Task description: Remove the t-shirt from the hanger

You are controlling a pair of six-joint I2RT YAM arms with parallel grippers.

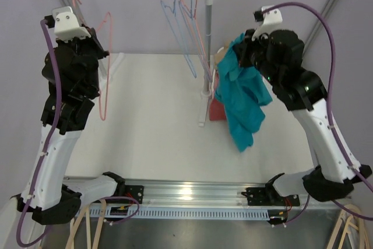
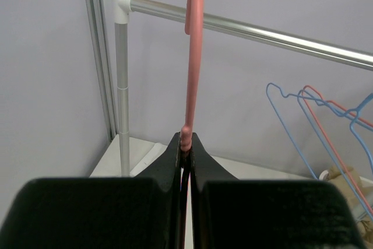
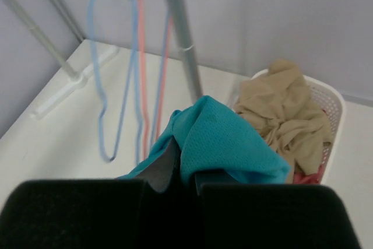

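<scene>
- Closed, my right gripper (image 3: 185, 170) pinches a fold of the teal t-shirt (image 3: 227, 138). The cloth bulges out from between the fingers, so the grip is on the fabric and on nothing else.
- From this gripper the t-shirt (image 1: 242, 97) hangs straight down. Its long axis is vertical and its lower end is above the table (image 1: 151, 121). I cannot tell if it touches.
- Just behind the t-shirt stands the white basket (image 3: 333, 106) with a beige cloth (image 3: 285, 109) in it. My right arm is clearly the nearer one to it.
- My left gripper (image 2: 185, 144) is closed on the pink hanger (image 2: 192, 74), just below its hook. The hook rises upright from the fingers.
- The hanger looks bare: no cloth on it in the top view or in my left wrist view.
- Its upper end crosses the rail (image 2: 262, 32) near the left end. I cannot tell if the hook lies over the rail or only in front of it.
- The relation that matters: the t-shirt lies well apart from the hanger, far to the right of it, with the post (image 1: 208, 39) and the spare hangers (image 1: 186, 27) between the two.
- I judge the t-shirt is already free. The coming move is then for my right arm, to lower the cloth, and the post beside it is the thing to avoid.
</scene>
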